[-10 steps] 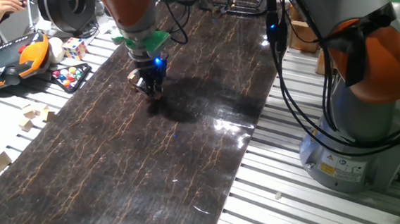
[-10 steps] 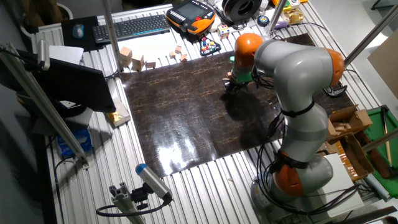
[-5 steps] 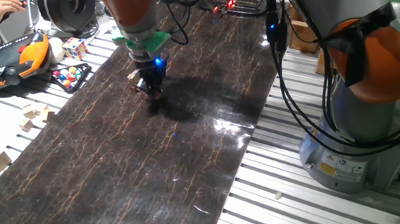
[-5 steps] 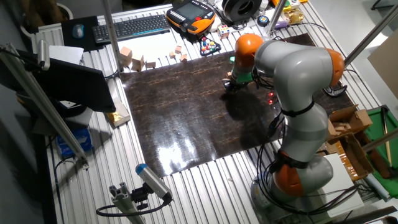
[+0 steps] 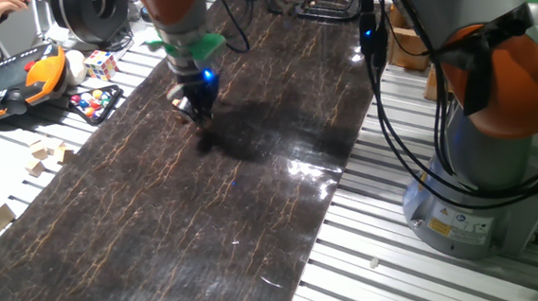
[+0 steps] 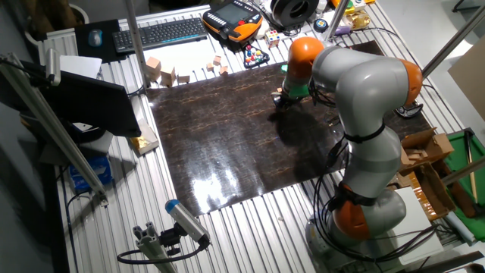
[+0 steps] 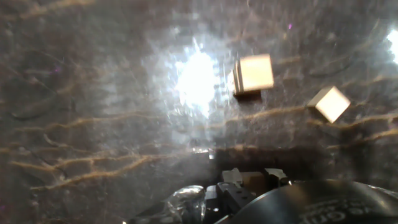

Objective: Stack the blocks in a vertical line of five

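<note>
In the hand view a short stack of tan blocks (image 7: 253, 74) stands on the dark mat, its layered side showing on the left. A single block (image 7: 329, 103) lies to its right. My gripper (image 5: 196, 113) hangs just above the mat at the far left end, with a tan block (image 5: 179, 105) right beside its fingers. The other fixed view shows the gripper (image 6: 282, 99) under the orange wrist. The hand's body (image 7: 249, 186) and fingers show at the bottom of the hand view. The fingertips are too dark and small to read, but a tan block shows between them.
Larger pale wooden blocks (image 5: 46, 157) (image 6: 155, 68) lie off the mat on the slatted table. A multicoloured puzzle cube (image 5: 101, 64), a tray of coloured balls (image 5: 95, 101) and an orange pendant (image 5: 8, 83) sit beyond the mat's left edge. The arm's base (image 5: 480, 183) stands at the right.
The gripper has risen a little. The blocks on the mat have not visibly moved.
</note>
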### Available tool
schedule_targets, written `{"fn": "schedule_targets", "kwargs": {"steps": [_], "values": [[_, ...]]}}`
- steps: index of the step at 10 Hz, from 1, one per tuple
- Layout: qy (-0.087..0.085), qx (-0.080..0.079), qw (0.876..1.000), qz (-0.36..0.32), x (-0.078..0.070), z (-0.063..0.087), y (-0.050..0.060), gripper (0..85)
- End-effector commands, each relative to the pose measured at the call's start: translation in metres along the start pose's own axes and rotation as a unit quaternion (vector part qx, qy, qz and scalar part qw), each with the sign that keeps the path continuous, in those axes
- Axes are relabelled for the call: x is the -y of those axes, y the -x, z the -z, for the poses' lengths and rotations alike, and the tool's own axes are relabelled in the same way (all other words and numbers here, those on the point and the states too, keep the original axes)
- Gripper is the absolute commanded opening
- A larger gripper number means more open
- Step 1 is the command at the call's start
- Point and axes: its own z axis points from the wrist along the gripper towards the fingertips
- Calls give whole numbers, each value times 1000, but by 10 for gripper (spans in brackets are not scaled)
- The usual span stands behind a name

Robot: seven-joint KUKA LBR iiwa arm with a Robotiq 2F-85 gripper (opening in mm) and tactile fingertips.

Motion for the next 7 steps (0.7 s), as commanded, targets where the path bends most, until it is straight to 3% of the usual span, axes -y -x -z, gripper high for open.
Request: {"fn": "schedule_targets", "kwargs": {"steps": [1, 4, 7], "values": [[-3, -4, 1000, 2, -1, 11, 5, 10], [-15, -9, 1000, 5, -11, 44, 22, 10], [-17, -5, 1000, 16, -13, 44, 30, 10]]}}
